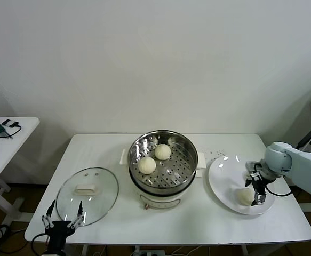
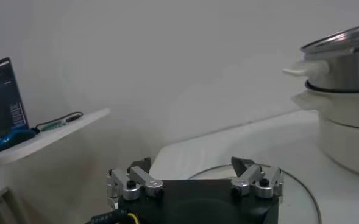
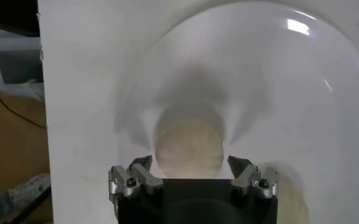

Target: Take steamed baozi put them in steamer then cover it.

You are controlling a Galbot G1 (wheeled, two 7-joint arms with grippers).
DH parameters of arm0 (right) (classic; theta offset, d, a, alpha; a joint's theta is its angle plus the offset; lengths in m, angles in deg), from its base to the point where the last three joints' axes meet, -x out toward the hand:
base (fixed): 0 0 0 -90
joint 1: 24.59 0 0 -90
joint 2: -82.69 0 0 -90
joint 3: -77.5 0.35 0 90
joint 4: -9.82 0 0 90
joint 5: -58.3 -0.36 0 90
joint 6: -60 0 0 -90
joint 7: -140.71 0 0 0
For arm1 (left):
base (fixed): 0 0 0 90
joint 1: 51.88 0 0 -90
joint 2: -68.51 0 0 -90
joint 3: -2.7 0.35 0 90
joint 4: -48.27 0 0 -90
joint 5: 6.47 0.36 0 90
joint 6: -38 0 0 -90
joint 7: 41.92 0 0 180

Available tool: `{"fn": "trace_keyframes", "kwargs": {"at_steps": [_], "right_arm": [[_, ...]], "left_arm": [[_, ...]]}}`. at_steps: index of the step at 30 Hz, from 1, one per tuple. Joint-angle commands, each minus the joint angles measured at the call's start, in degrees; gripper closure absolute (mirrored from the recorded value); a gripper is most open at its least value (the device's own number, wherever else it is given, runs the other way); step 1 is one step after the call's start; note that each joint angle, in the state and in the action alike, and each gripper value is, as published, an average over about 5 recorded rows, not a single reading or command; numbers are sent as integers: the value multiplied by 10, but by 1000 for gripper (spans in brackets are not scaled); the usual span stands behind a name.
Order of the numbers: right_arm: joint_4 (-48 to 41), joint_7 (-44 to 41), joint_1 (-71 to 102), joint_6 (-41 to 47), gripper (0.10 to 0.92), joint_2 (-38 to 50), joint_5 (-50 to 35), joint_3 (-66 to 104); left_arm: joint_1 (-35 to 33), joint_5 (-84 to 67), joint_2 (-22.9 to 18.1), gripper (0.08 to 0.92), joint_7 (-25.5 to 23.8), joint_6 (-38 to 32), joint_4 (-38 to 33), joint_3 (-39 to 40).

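Right pincer (image 1: 257,188) over one of the two buns (image 1: 245,196) on the plate (image 1: 222,176) — jaws spread to either side of it, not yet gripping.

The bun looks soft, light and easily dented, so a gentle hold across its widest part seems best; being a round dome, flat side down, it has no real long axis. Two buns (image 1: 154,158) already sit in the steamer (image 1: 187,146). The lid (image 1: 87,194) lies flat on the tabletop (image 1: 283,221), handle up — left pincer (image 1: 63,216) waits open beside it.

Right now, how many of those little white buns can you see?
4. Two buns sit in the steamer; two lie on the white plate, one of them between the right gripper's open fingers.
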Motion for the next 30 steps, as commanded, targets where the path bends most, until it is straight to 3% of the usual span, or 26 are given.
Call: {"fn": "trace_keyframes", "kwargs": {"at_steps": [1, 15, 24, 30], "right_arm": [[-20, -2, 18, -4, 234, -19, 11, 9], [3, -19, -75, -51, 350, -4, 26, -34], [16, -58, -392, -304, 355, -108, 88, -208], [44, -71, -460, -420, 355, -186, 132, -191]], "left_arm": [[2, -2, 3, 177, 0, 0, 2, -2], [4, -4, 7, 177, 1, 3, 0, -4], [3, -3, 7, 177, 1, 6, -7, 0], [-1, 1, 3, 177, 5, 6, -6, 4]]}}
